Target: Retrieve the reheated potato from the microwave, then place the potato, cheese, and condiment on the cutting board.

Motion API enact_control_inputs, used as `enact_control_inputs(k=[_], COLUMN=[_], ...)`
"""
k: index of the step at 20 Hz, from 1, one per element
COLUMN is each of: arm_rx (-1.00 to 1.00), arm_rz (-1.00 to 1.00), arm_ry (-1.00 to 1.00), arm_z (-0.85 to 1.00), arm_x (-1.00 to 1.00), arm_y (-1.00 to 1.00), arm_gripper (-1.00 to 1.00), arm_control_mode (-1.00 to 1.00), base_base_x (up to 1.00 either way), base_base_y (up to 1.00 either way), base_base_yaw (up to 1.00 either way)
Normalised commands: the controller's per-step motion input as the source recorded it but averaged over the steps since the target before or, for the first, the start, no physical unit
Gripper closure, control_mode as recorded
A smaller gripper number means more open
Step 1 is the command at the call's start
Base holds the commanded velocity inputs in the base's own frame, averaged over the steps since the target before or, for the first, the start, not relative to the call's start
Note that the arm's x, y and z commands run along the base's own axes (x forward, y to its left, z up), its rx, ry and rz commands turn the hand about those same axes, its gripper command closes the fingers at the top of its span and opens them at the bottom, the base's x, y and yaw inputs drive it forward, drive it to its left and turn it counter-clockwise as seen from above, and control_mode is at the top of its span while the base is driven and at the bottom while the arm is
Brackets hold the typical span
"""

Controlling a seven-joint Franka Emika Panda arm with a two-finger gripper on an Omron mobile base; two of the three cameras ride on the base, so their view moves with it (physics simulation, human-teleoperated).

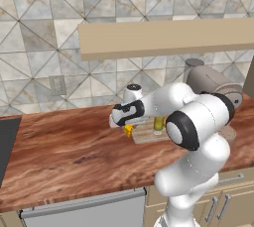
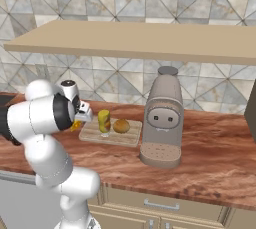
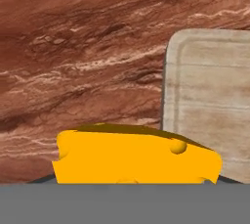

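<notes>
No brand, label or writing can be read on anything here.

The pincer [image 1: 127,126] hangs just above the desk [image 1: 74,146] at the left edge of the cutting board [image 1: 146,133]. The cheese [image 3: 134,155] sits right at its tips: in the hand view the yellow-orange wedge lies close against the bottom, and in the left base view a bit of yellow shows directly under the dark hand. The fingertips themselves are hidden, so I cannot tell whether the jaws press on the wedge or stand apart from it, nor whether it is lifted clear of the desk.

In the hand view the wedge lies mostly over the bare reddish-brown wood of the desk, with its right end reaching over the left edge of the cutting board.

On the cutting board stand the condiment [image 2: 104,121], an upright bottle with yellow contents, and the potato [image 2: 121,126], a golden-brown lump just beside it on the side away from the pincer. The two are close, though whether they touch is unclear.

Beyond the cutting board, past the potato, a beige coffee machine [image 2: 162,118] stands on the desk. A long tan shelf [image 2: 140,40] runs along the tiled wall above the cutting board.
</notes>
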Motion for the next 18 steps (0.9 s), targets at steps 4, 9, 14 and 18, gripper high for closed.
enact_control_inputs(k=[4, 9, 14, 18], arm_rx=[0.0, 0.0, -0.04, -0.13], arm_rz=[0.37, 0.42, 0.4, 0.31], arm_ry=[0.0, 0.0, 0.0, 0.0], arm_z=[0.0, 0.0, -0.04, -0.14], arm_x=[0.31, 0.29, 0.33, 0.18], arm_y=[-0.13, -0.21, -0.03, -0.02], arm_gripper=[1.0, 1.0, 1.0, 1.0], arm_control_mode=[-1.0, -1.0, -1.0, -1.0], base_base_x=[0.0, 0.0, 0.0, 0.0], base_base_y=[0.0, 0.0, 0.0, 0.0], base_base_yaw=[0.0, 0.0, 0.0, 0.0])
